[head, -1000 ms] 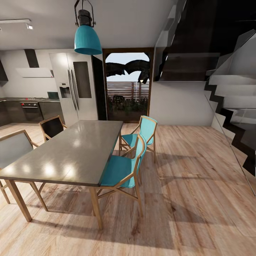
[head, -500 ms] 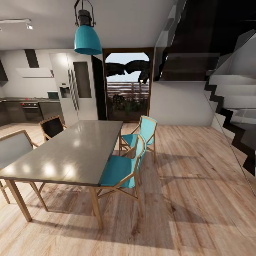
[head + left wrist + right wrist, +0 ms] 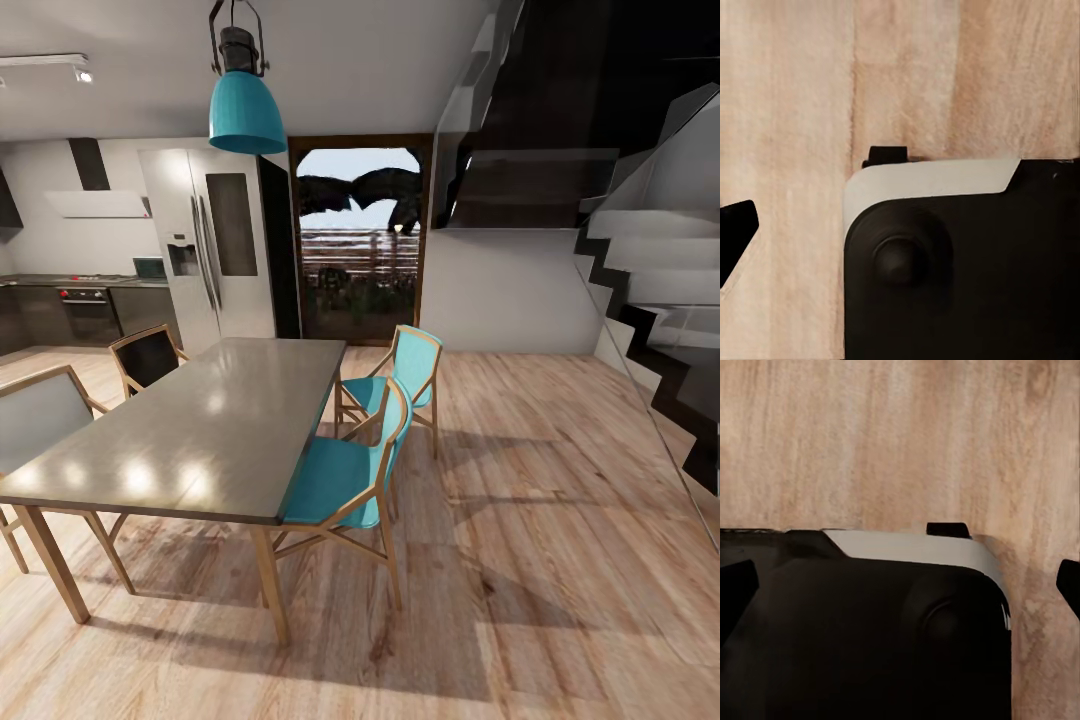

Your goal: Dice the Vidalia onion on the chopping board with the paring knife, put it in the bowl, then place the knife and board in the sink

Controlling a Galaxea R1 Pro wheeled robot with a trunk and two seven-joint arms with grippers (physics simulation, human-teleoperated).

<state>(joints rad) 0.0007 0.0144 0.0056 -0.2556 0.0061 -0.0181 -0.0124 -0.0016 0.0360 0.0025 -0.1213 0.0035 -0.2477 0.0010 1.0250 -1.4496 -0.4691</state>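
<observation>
My left tool (image 3: 735,236) and right tool (image 3: 900,589): dark fingertips at frame edges over wood floor (image 3: 560,560), spread wide. Dining table (image 3: 200,430) ahead, teal chairs (image 3: 350,480) beside it. Countertop (image 3: 70,281) far behind the table, by the fridge (image 3: 215,240).

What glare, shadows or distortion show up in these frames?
Head view: bright lamp reflections spot the grey dining table; chairs cast soft shadows on the wooden floor; wide-angle stretch toward the edges. Left wrist view: floor planks look soft, slightly blurred. Right wrist view: evenly lit floor grain.
</observation>
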